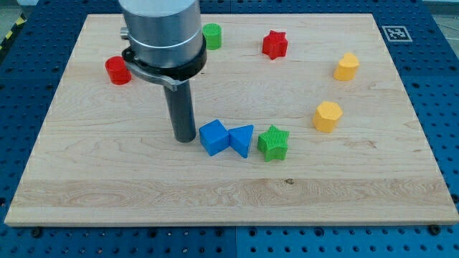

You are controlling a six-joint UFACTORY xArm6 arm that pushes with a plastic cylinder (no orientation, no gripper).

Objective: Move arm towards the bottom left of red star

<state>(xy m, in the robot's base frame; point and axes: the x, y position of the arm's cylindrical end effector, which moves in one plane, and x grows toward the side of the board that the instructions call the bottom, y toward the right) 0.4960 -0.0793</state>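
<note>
You've got my tip planted on the wooden board, a bit left of centre, and it's not touching any block right now. It's just a plain dark rod, so there's nothing on it to open or close. Closest thing is the blue cube, sitting just to the view's right of the tip with a sliver of gap. That cube touches a blue triangular block, and a green star sits right beside that one.

Your target, the red star, is well away, up toward the view's top and right of the tip. It's a chunky little bright-red star, sitting flat with open board around it.

A green cylinder peeks out beside the arm housing, a red cylinder sits at the view's left, and two yellow blocks, one a hexagon and one heart-shaped, are over on the right.
</note>
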